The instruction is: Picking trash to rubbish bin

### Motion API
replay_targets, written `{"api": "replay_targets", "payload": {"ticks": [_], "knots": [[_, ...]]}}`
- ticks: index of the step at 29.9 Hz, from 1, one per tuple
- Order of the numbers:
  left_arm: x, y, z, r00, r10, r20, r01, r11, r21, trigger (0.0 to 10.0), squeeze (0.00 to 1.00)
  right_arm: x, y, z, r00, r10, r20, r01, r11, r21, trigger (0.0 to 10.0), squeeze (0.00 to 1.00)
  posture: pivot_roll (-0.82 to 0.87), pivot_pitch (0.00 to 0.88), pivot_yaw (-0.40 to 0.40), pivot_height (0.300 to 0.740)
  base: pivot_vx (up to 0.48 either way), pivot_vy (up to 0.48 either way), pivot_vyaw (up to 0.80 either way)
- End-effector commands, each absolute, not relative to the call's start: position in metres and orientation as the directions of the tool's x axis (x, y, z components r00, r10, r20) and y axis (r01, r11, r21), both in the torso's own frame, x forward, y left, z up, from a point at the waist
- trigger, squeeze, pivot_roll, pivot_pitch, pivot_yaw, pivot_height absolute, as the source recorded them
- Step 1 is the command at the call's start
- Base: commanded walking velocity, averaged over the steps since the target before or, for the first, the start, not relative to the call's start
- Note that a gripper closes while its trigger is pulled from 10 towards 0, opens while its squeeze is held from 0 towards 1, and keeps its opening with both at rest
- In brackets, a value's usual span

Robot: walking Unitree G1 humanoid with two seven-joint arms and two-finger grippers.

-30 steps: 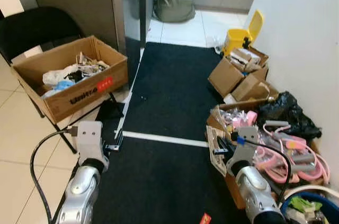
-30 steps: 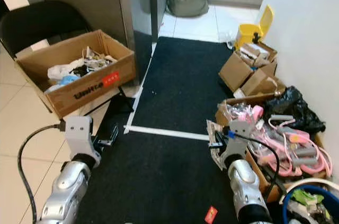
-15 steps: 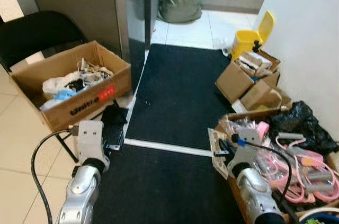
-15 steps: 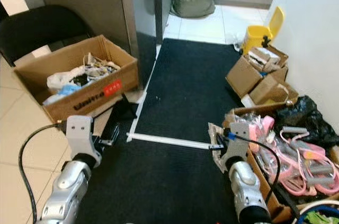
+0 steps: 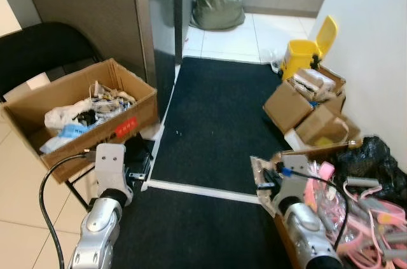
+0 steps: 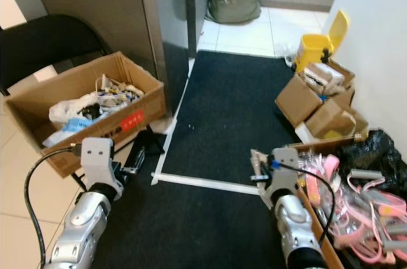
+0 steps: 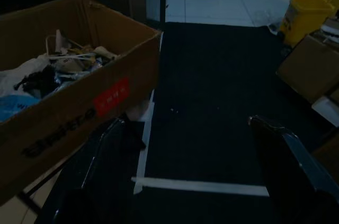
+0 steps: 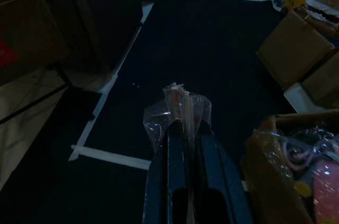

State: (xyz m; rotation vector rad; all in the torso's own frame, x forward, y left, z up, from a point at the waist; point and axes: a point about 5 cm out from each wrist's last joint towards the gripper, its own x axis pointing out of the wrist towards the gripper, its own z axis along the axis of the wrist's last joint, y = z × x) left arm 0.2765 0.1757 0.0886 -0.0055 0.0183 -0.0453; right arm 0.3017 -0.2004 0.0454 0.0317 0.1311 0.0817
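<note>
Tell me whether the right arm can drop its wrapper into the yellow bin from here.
Probably not yet. The right gripper holds the clear wrapper, but the yellow bin stands far down the black mat, beyond the cardboard boxes. The mat itself looks free to walk.

Four cameras: a stereo pair on the head, one on each wrist.

The two eye views look forward and down from above onto the same black mat (image 5: 216,116), with the cardboard box (image 5: 76,113) at left and the yellow bin (image 6: 316,48) far right. The left wrist view sits well above the floor, facing that box (image 7: 74,91) and the white tape line (image 7: 201,186). The right wrist view looks along its claw (image 8: 185,128) over the same mat and tape line.
</note>
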Motion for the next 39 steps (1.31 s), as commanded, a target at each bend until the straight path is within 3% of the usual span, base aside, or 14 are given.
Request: {"api": "replay_targets", "payload": {"ticks": [1, 9, 39], "knots": [[0.2739, 0.1797, 0.0848, 0.999, -0.031, -0.036, 0.031, 0.999, -0.007, 10.0, 0.00, 0.2999, -0.1953, 0.0411, 0.985, 0.095, -0.144, -0.091, 0.995, 0.035, 10.0, 0.00, 0.06, 0.109, -0.027, 0.740, 0.360, 0.000, 0.00], [0.2737, 0.1800, 0.0846, 0.999, -0.029, -0.038, 0.028, 1.000, -0.008, 10.0, 0.00, 0.3005, -0.1948, 0.0418, 0.985, 0.096, -0.141, -0.094, 0.995, 0.020, 10.0, 0.00, 0.06, 0.115, -0.029, 0.740, 0.360, 0.000, 0.00], [0.2737, 0.1806, 0.0850, 0.999, -0.028, -0.040, 0.027, 1.000, -0.008, 10.0, 0.00, 0.3016, -0.1928, 0.0425, 0.985, 0.107, -0.135, -0.108, 0.994, 0.005, 10.0, 0.00, 0.06, 0.126, -0.025, 0.740, 0.352, 0.000, 0.50]]}}
